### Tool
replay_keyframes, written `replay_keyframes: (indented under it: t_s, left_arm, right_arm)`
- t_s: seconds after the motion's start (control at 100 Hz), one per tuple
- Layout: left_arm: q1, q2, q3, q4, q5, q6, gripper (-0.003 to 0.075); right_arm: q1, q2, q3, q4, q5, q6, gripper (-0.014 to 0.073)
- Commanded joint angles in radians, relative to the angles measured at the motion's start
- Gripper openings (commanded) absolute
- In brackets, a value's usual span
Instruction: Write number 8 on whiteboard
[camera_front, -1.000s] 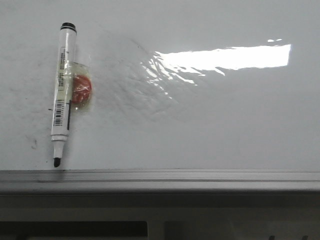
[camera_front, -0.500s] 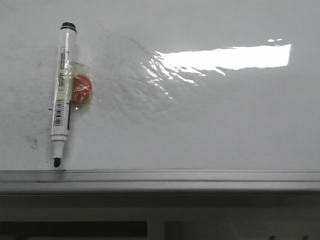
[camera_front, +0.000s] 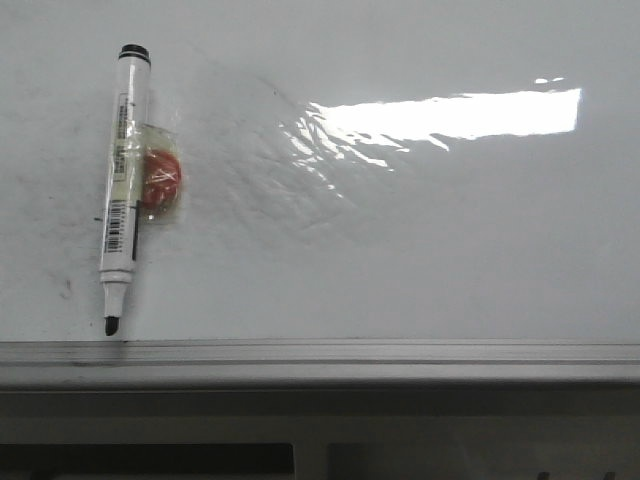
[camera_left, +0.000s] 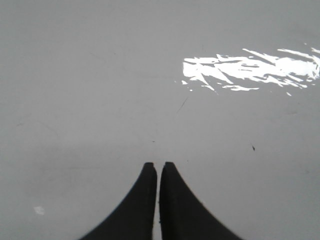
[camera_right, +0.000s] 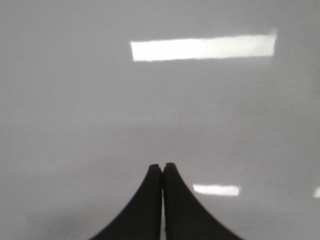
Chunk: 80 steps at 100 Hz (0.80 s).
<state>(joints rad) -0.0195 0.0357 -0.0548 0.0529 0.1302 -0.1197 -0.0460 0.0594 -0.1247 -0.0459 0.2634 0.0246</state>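
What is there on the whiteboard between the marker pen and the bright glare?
In the front view, an orange-red piece under clear tape beside the marker pen, then bare whiteboard with wrinkled reflections up to the glare.

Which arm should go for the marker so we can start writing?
Probably left. The marker lies uncapped on the left part of the whiteboard, the left arm's side. Both grippers, left and right, are shut and empty, and no 8 is drawn yet.

Whiteboard (camera_front: 420, 260) glossy grey-white; marker (camera_front: 122, 180) white, blk tip.
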Motion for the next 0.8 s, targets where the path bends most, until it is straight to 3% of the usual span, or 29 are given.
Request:
replay_keyframes:
  t_s: [0.0,0.1,0.24,0.38,0.46,0.56,0.68,0.79]
  left_arm:
    - [0.002,0.072,-0.080,0.027,-0.063,-0.011,-0.0020]
    - [0.002,0.129,-0.116,0.027,-0.065,-0.011,-0.0020]
    - [0.002,0.169,-0.134,0.011,-0.111,-0.011,-0.0005]
    - [0.002,0.191,-0.132,-0.053,-0.174,-0.011,0.0169]
    - [0.002,0.211,-0.132,-0.053,-0.179,-0.011,0.0311]
    - [0.002,0.244,-0.132,-0.059,-0.226,-0.011,0.0405]
    - [-0.013,0.283,-0.132,-0.070,-0.313,-0.011,0.0411]
    - [-0.086,0.321,-0.132,-0.053,-0.348,-0.011,0.0411]
  right_arm:
    - [-0.002,0.083,-0.090,0.004,0.028,0.000,-0.0063]
    - [-0.002,0.166,-0.152,0.029,0.095,0.000,-0.0063]
    - [-0.002,0.236,-0.167,0.053,0.076,0.000,-0.0064]
    - [-0.002,0.262,-0.165,0.053,0.088,0.000,-0.0063]
    - [-0.002,0.262,-0.165,0.053,0.088,0.000,-0.0064]
    - [-0.002,0.262,-0.165,0.053,0.088,0.000,-0.0064]
    - [-0.002,0.262,-0.165,0.053,0.088,0.000,-0.0064]
    - [-0.002,0.262,-0.165,0.053,0.088,0.000,-0.0064]
